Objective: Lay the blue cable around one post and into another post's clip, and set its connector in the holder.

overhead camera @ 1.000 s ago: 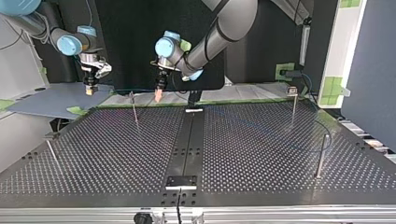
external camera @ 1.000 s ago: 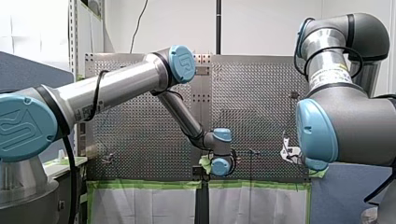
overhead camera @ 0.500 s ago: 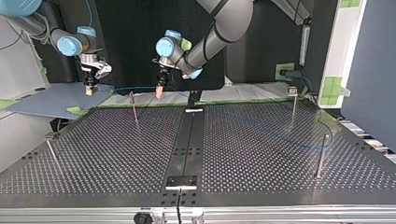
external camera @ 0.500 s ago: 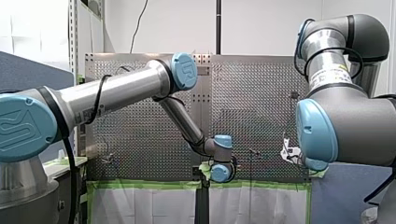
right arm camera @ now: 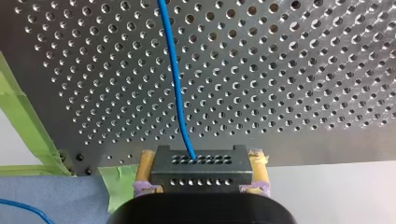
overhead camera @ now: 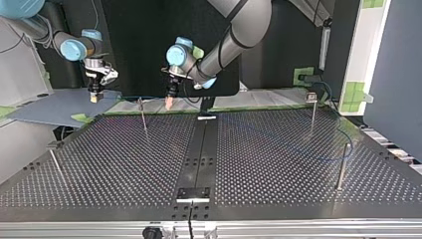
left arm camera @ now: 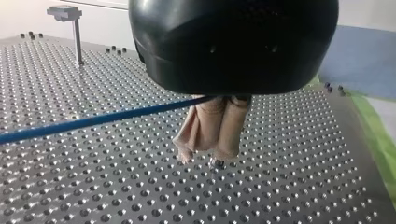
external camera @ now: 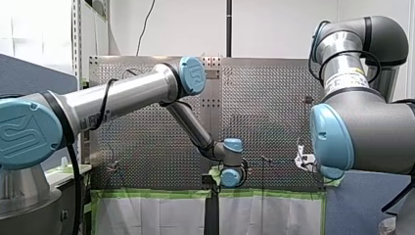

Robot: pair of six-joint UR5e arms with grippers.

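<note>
My left hand (left arm camera: pixel 206 150) has its beige fingers (left arm camera: pixel 229 126) pressed together on the blue cable (left arm camera: pixel 93 120), low over the far part of the tabletop (left arm camera: pixel 280 177), just right of a thin post (overhead camera: pixel 143 115) in the top view. My right hand (overhead camera: pixel 94 95), further left there and past the tabletop's far edge, is clamped with yellow pads (right arm camera: pixel 146 169) on the black connector (right arm camera: pixel 198 173). The cable runs straight from it to my left hand, then trails to a loop by the right-side post (overhead camera: pixel 341 167).
</note>
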